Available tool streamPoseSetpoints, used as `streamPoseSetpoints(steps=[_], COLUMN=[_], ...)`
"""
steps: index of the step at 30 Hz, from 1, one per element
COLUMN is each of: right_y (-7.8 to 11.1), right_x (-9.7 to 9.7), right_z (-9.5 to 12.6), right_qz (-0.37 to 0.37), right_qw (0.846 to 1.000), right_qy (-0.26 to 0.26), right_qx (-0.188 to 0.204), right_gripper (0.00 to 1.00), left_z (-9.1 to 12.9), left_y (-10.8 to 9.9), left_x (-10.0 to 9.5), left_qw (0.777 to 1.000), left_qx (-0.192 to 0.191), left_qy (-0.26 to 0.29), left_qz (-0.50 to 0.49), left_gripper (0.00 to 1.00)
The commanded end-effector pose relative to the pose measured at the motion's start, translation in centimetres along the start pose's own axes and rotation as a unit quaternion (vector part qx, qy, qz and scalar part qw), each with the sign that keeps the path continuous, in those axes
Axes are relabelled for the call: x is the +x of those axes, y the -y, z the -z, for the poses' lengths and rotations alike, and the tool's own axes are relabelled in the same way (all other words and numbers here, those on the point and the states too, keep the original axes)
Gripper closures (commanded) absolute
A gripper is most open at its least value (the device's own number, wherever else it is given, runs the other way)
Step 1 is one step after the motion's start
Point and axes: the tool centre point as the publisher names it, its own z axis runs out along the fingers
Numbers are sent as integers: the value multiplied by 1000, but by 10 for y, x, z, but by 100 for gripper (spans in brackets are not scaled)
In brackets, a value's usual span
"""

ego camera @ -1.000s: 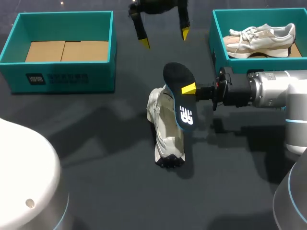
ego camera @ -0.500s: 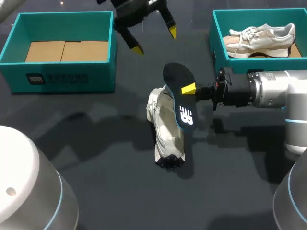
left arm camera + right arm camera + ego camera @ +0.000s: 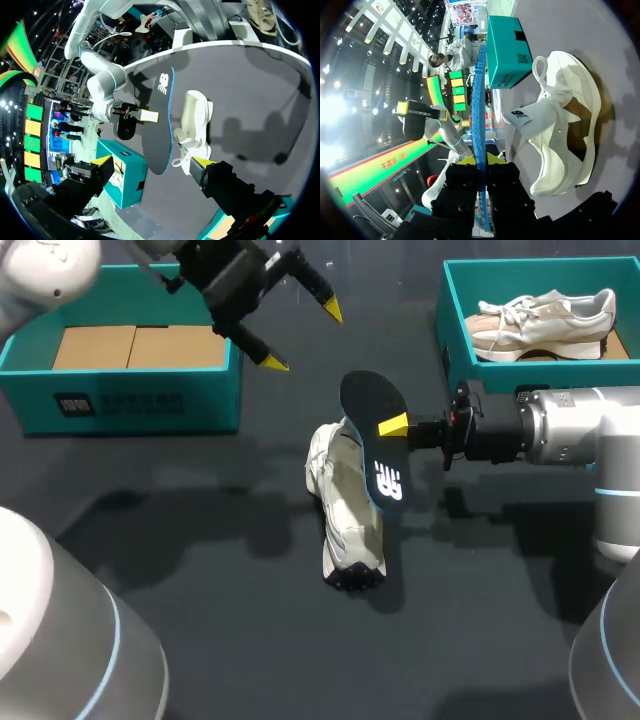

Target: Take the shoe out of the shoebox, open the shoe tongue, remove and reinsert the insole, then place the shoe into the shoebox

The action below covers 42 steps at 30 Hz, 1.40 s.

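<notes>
Right end effector (image 3: 393, 426) clamps the dark insole (image 3: 372, 400) above the white shoe (image 3: 345, 515). The shoe lies on the bench (image 3: 200, 540) between the left shoebox (image 3: 130, 400) and the right shoebox (image 3: 445, 330). The insole hides one finger. Left end effector (image 3: 304, 336) hangs spread wide, empty.

1. Head view looks down from above and behind, taking in the whole table (image 3: 200, 540).
2. Left wrist view faces the insole (image 3: 160, 140) from well off.
3. Right wrist view sits close; all three share the shoe (image 3: 565, 125).
</notes>
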Motion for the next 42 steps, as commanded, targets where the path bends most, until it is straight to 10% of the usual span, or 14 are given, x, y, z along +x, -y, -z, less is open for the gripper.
streamPoseSetpoints(steps=[1, 42], right_y=[1, 1], right_x=[0, 0], right_z=[-1, -1], right_qz=[0, 0], right_qw=[1000, 1000], right_qy=[1, 1], right_qx=[-1, -1], right_gripper=[100, 100], left_z=[-1, -17], left_y=[3, 1], left_x=[5, 25], left_qw=[998, 972], left_qx=[-3, -27], left_qy=[70, 232], left_qz=[-1, -24], left_gripper=[0, 0])
